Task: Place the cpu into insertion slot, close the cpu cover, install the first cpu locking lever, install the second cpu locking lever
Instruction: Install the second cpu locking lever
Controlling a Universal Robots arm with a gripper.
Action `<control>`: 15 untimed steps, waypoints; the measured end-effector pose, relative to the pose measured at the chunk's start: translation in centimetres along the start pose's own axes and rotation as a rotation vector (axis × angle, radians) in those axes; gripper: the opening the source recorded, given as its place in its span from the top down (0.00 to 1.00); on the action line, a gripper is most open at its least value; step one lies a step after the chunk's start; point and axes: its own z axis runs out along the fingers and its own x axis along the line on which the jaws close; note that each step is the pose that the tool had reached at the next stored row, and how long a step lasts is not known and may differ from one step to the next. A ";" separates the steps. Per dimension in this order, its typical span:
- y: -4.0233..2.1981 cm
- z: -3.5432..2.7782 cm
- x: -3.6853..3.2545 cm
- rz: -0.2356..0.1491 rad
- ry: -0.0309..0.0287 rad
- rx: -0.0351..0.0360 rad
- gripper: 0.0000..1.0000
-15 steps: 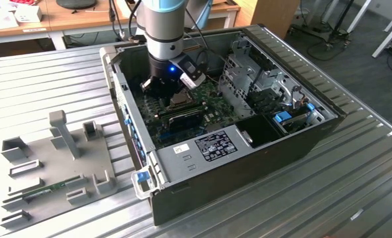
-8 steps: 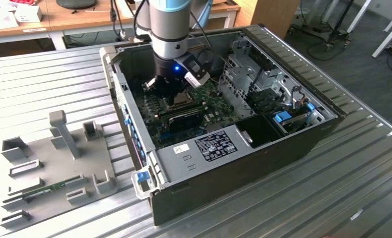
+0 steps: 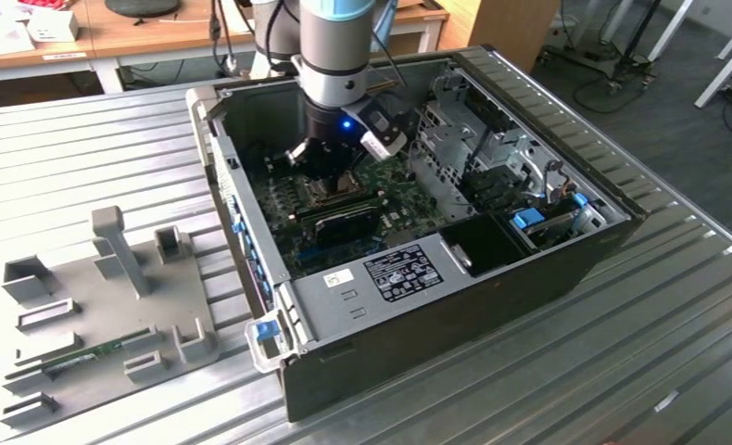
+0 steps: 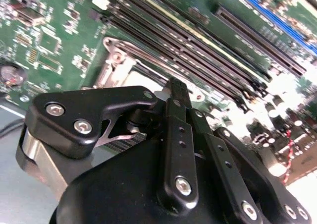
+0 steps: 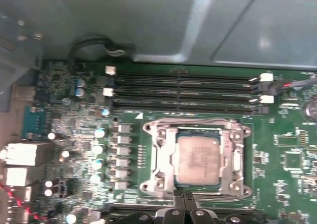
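In the first wrist view the cpu [image 5: 198, 159], a dull grey square, lies flat in the insertion slot [image 5: 148, 187] on the green board. The silvery cpu cover [image 5: 162, 157] lies down around it like a frame. A thin wire lever [image 5: 193, 121] runs along the socket edge nearest the memory slots. My gripper [image 5: 184, 201] hovers just off the opposite socket edge, fingertips together and nothing visible between them. The second wrist view shows the gripper [image 4: 178, 90] from behind, its tip close over the cover's corner [image 4: 121, 68]. In the exterior view the gripper [image 3: 329, 185] reaches down into the open case.
Long black memory slots [image 5: 183, 90] lie beside the socket, with the grey case wall [image 5: 148, 21] beyond them. A drive cage [image 3: 490, 148] stands on the exterior view's right inside the case [image 3: 465, 306]. A grey fixture plate [image 3: 107, 297] sits on the table at the exterior view's left.
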 end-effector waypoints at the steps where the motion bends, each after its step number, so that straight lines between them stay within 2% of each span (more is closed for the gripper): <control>1: -0.01 0.01 -0.18 0.000 0.0000 0.0000 0.90; 7: -0.04 0.07 -1.13 0.000 -0.0001 -0.0005 0.90; 11: 0.09 0.08 -1.20 0.000 -0.0001 -0.0007 0.90; 15: 0.50 0.12 -1.21 0.000 -0.0001 -0.0008 0.90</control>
